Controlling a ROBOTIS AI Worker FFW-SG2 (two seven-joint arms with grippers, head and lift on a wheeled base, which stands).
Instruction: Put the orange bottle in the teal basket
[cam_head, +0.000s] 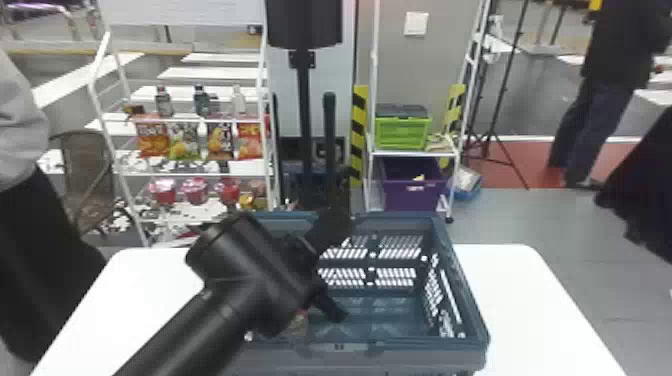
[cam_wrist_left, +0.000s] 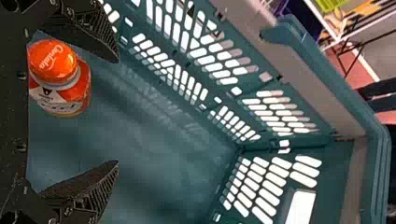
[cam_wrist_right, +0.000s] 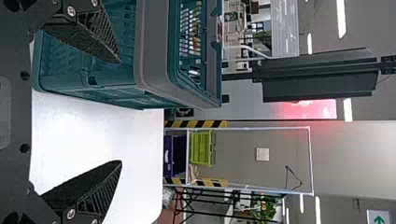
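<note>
The orange bottle (cam_wrist_left: 60, 95) is seen within the teal basket (cam_head: 400, 346), and the left arm (cam_head: 192, 325) is by far the nearer one. In the left wrist view the bottle is found between the left fingers (cam_wrist_left: 95, 32), set deep towards their roots and closer to one than to the other. These are spread wide. Its long axis is pointed roughly along the line of reach, the cap (cam_wrist_left: 50, 60) turned back to the wrist (whether the base is fully seated on the basket floor cannot be told).

In the head view most of the bottle is hidden by the arm, a sliver being left visible by the basket's near rim; cap and label are plainly shown from the wrist. The right fingers (cam_wrist_right: 95, 35), wide and empty, are held beside the basket's outer wall, towards the right edge of the counter (cam_head: 530, 290). A straight withdrawal along the bottle's axis is probably called for, lest it be tipped.
</note>
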